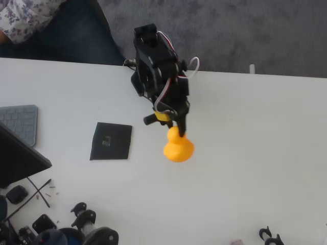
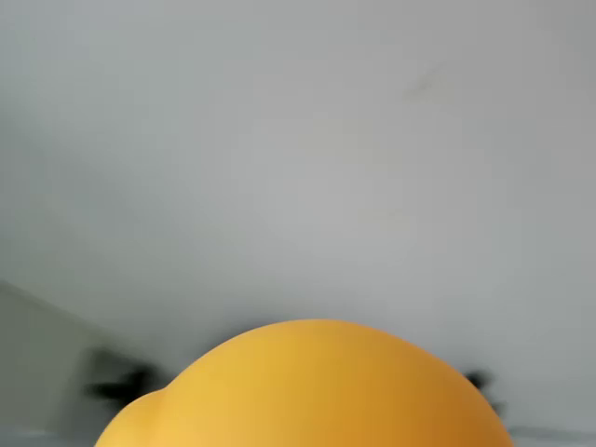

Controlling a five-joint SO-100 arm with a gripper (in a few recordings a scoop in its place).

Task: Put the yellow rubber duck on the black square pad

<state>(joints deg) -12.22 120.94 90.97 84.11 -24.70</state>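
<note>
While a grey keyboard [image 1: 20,122] sits at the left edge of the overhead view, the thin matte black square pad [image 1: 111,141] lies flat on the smooth white table [image 1: 255,153]. Just right of it, apart from it, the rounded, glossy yellow rubber duck [image 1: 178,147] is pinched by the black gripper [image 1: 176,125]. Its smooth orange-yellow dome [image 2: 317,391] bulges into the wrist view.

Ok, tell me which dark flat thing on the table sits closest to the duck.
The black square pad, just left of the yellow rubber duck in the overhead view; the laptop corner lies farther left.
</note>
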